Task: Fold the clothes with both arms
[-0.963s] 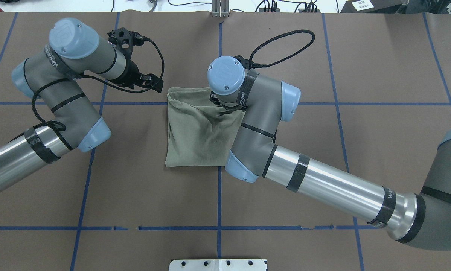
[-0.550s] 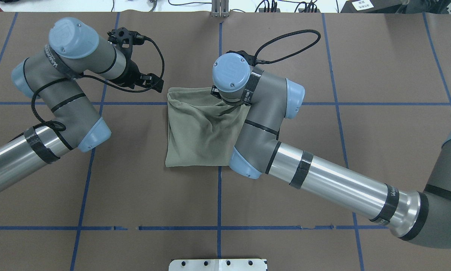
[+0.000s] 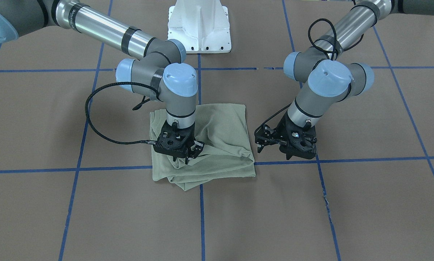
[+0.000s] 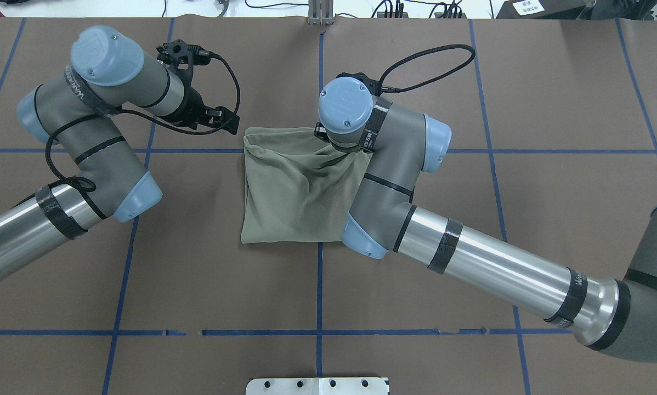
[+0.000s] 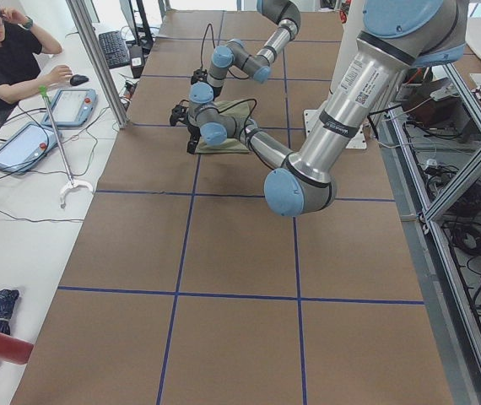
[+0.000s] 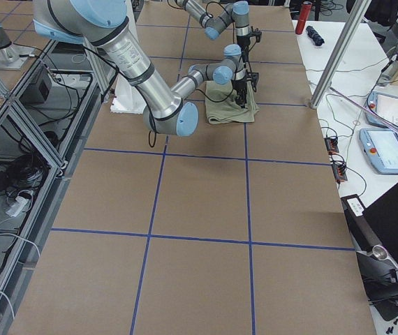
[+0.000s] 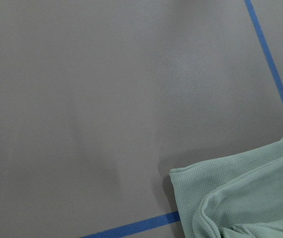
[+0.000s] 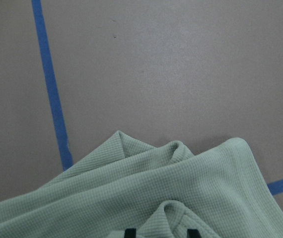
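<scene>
Shirt (image 4: 290, 192) folded, right claw (image 3: 182, 158) part open over it, tips hidden, left claw (image 3: 274, 152) beside.

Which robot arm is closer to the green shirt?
The right. The right arm holds its part-open jaws over a fold atop the shirt; the left arm holds its jaws just beside the edge, over the table.

Shirt (image 4: 290, 186) partly under right arm (image 4: 386, 162)

Overhead and front views look down on the shirt (image 4: 290, 192) from opposite sides; side views see it from afar; wrist views sit close over its edges.
</scene>
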Robot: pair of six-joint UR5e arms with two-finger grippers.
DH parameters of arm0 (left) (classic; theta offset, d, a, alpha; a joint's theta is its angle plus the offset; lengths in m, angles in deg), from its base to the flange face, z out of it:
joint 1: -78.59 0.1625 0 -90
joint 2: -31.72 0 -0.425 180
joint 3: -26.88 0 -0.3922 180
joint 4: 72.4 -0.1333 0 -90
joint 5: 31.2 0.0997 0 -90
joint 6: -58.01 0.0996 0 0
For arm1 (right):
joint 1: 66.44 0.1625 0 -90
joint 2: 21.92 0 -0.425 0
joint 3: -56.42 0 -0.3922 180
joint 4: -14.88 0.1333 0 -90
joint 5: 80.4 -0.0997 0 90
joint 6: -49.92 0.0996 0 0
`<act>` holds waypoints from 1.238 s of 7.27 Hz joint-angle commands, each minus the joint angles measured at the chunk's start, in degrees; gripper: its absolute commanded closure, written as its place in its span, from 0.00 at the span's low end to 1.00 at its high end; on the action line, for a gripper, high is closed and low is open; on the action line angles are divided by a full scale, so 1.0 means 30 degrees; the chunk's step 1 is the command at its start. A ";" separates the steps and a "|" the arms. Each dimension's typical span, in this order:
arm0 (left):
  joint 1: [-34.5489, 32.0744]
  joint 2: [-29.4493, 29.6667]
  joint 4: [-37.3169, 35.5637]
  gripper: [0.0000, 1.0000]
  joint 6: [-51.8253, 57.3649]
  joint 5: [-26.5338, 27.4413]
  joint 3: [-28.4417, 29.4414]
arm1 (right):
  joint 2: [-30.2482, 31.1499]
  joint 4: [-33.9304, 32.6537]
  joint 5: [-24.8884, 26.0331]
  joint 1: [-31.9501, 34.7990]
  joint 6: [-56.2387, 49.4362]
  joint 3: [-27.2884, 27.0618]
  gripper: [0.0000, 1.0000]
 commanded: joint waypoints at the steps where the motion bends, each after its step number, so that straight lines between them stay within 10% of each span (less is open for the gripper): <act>1: 0.0005 -0.0048 0.0010 0.00 0.0017 0.0029 -0.0001 | 0.0047 0.0525 -0.0018 -0.0064 0.0341 -0.0006 0.70; 2: 0.0005 -0.0049 0.0010 0.00 0.0017 0.0000 -0.0001 | 0.0396 0.1429 -0.0018 -0.0064 0.0341 -0.0005 1.00; 9: 0.0034 -0.0049 0.0010 0.00 -0.0158 0.0029 -0.0001 | 0.0253 -0.0054 0.0010 0.1548 0.0077 0.0169 1.00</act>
